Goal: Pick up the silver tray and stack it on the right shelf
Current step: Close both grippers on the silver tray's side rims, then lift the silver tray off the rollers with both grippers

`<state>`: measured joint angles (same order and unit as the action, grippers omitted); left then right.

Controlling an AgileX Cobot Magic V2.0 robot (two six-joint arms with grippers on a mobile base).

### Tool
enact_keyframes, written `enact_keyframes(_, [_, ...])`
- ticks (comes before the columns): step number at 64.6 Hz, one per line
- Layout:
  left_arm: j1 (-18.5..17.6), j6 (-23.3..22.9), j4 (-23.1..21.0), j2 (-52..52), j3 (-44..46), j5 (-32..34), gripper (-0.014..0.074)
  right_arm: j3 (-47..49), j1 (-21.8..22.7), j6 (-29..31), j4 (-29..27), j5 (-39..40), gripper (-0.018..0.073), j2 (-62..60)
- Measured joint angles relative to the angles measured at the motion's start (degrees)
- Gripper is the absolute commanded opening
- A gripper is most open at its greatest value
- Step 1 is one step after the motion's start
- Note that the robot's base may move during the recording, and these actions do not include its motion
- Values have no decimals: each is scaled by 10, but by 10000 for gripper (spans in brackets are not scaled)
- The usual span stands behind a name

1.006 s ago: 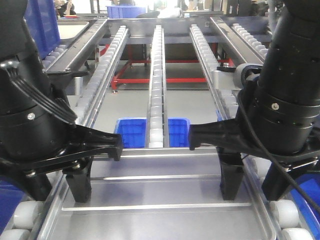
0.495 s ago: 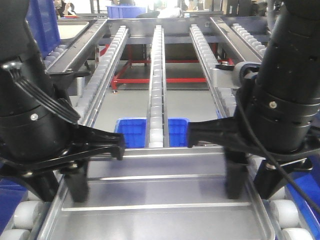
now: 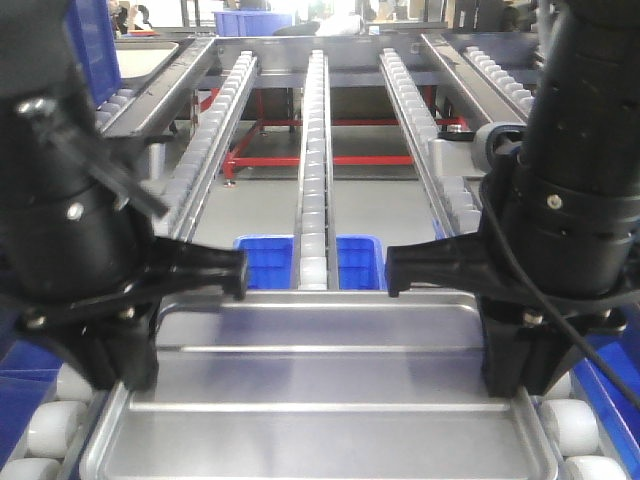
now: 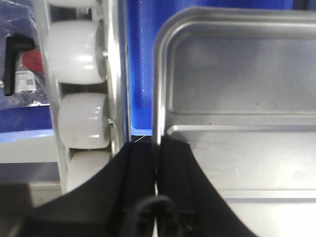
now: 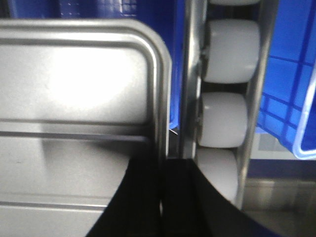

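Note:
The silver tray (image 3: pixel 320 385) is shiny, with two raised ridges across its base. It sits at the near end of the roller rack (image 3: pixel 313 150) in front of me, between the side roller rails. My left gripper (image 3: pixel 125 370) is shut on the tray's left rim, and the left wrist view shows its fingers (image 4: pixel 143 173) pinching that rim (image 4: pixel 159 98). My right gripper (image 3: pixel 515 375) is shut on the right rim, and the right wrist view shows its fingers (image 5: pixel 177 197) clamping that rim (image 5: pixel 160 98). White rollers (image 4: pixel 79 52) (image 5: pixel 232 49) run just outside each rim.
A blue bin (image 3: pixel 262 265) sits below the rack, behind the tray's far edge. A red frame (image 3: pixel 290 158) stands on the floor beyond. A blue crate (image 3: pixel 92 45) rests on the left lane. More roller lanes lie at the far right (image 3: pixel 495 70).
Both grippers closed on the tray's side rims. The tray is still about where it was.

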<state>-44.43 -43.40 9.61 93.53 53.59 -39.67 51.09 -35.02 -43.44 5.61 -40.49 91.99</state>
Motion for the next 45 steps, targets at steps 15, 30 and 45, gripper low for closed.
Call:
enact_keyframes(15, [0,3,0,-39,35,-68,-92,44,0,-1,1,-60,53,-27])
enact_keyframes(30, [-10,-1,-17,-100,29,-105,-92,32,-19,-45,-10,-86,53,-99])
enact_keyframes(45, [-80,-75,-9,-162,-38,-124,-92,-56,-93,-141,-10,-79,60,-175])
